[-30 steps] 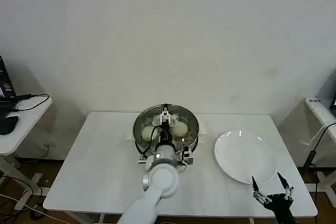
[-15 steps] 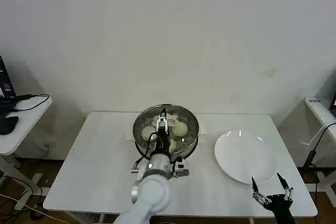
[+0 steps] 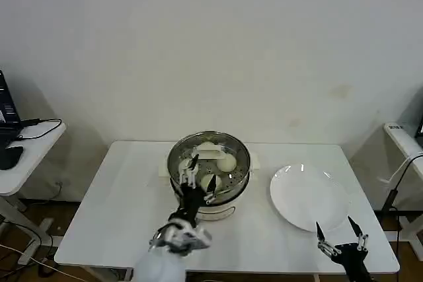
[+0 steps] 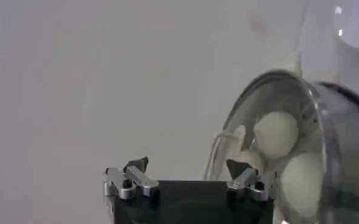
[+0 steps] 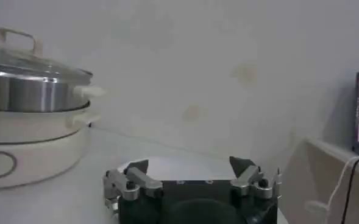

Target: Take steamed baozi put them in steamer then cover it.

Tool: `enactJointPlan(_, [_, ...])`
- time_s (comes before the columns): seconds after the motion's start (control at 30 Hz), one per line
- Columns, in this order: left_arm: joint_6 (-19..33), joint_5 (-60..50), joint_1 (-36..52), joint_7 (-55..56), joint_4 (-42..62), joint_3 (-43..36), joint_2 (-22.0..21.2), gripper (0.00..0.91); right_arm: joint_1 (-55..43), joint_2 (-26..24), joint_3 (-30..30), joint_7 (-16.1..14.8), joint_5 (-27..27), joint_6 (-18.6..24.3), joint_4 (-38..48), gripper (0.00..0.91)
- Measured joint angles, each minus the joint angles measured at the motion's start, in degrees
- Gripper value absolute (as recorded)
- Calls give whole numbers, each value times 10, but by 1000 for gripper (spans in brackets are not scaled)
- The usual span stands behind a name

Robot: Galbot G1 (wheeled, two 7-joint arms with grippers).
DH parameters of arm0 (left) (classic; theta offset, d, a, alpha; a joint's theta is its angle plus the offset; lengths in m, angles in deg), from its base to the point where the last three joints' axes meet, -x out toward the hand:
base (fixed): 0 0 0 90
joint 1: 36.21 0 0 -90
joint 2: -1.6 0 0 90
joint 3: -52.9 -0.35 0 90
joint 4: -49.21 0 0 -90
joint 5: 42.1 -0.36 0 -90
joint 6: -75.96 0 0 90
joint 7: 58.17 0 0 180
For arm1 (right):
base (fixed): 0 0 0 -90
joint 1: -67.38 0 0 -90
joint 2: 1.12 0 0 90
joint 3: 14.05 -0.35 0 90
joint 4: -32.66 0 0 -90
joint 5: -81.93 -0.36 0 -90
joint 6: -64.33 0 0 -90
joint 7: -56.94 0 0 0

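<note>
On the white tabletop [image 3: 119,196], toward its back and just left of centre, stands the steamer [image 3: 209,171], a shiny steel pot on a cream-white base. The cover [image 3: 210,156], clear glass with a steel rim, sits on top of the pot; its cream handle [image 5: 13,38] stands up from the glass in the right wrist view. Through the glass the steamed baozi [image 3: 227,162] show as pale round buns lying inside the steamer, and the left wrist view shows three of them [image 4: 277,135] close under the lid; how many there are in all cannot be told.

The left tool [image 3: 198,180] is raised in front of the steamer, its tips against the near left part of the lid as seen from the head. Its fingers [image 4: 135,180] stand apart with nothing between them.

Further right, a flat white plate [image 3: 309,196] lies on the tabletop, well apart from the steamer.

At the near right corner of the tabletop, just in front of the plate, the right tool [image 3: 339,236] points toward the back, its fingers [image 5: 247,171] spread wide and holding nothing.
</note>
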Motion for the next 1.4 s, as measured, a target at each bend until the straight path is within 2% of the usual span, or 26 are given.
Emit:
enactJointPlan(0.1, [68, 119, -49, 46, -12, 54, 3, 907, 3, -4, 5, 1, 3, 0, -5, 907])
enactJointPlan(0.3, [148, 316, -150, 106, -37, 150, 8, 907, 14, -17, 18, 7, 1, 2, -14, 907])
enactJointPlan(0.7, [254, 474, -322, 175, -26, 252, 0, 907, 35, -40, 55, 25, -3, -11, -33, 907])
enactJointPlan(0.93, [277, 509, -383, 182, -21, 267, -4, 907, 44, -41, 71, 34, -8, -32, -41, 907])
enactJointPlan(1.4, [276, 538, -432, 176, -16, 292, -1, 907, 49, -36, 79, 44, -18, -72, -58, 907])
